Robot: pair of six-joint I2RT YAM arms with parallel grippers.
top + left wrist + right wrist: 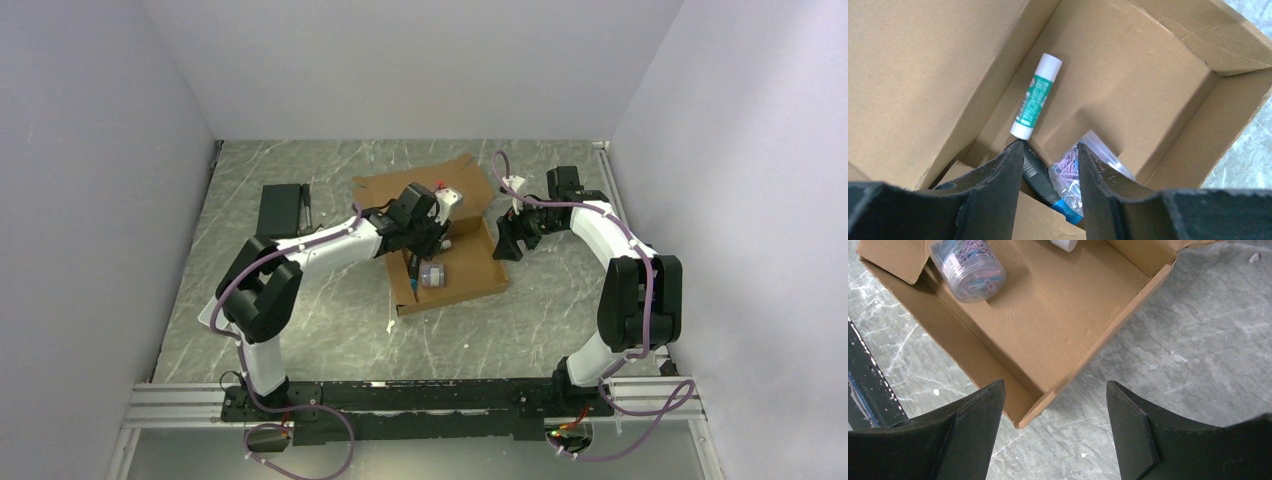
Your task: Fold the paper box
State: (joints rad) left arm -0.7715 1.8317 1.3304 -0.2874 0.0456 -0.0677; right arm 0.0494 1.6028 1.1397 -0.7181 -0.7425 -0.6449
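At the middle of the worktop (330,330) the box (470,272) lies open, a jar of clips (432,276) in its near part. Farther in, the left fingers (1012,162), slightly parted and gripping nothing, hang beside a glue stick (1036,96). The right fingers (982,407), spread wide, hover at its right wall.

Glue stick (1036,97) and clip jar (1065,172) lie in the paper box (1128,75).

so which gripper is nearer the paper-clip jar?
Left. The left gripper sits just above the paper-clip jar inside the paper box; the right gripper is outside, by its corner.
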